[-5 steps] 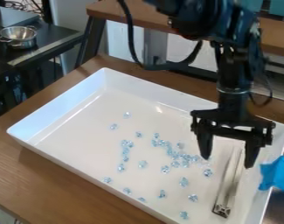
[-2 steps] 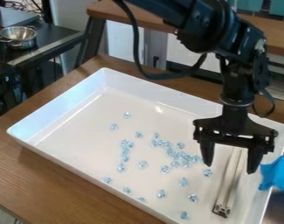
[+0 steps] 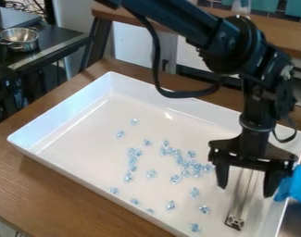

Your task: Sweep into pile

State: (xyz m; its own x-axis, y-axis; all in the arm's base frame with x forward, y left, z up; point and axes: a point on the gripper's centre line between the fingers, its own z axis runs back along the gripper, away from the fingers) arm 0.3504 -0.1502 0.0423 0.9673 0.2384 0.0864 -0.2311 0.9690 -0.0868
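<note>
Silvery bar point(image 3: 240, 201) lies in the white tray point(image 3: 72, 109) between the widely spread, empty fingers of the end effector point(image 3: 246, 191).

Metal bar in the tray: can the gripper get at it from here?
Likely yes. The gripper hangs over the metal bar, fingers open, one to each side in this view; nothing lies on its visible length. Height above it unclear.

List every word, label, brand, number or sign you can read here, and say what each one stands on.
None can be read.
White tray, light-blue pieces, metal bar: no lettering that I can make out.
Tool and arm: any small marks are too small to read.
Metal bowl: no readable text.
</note>
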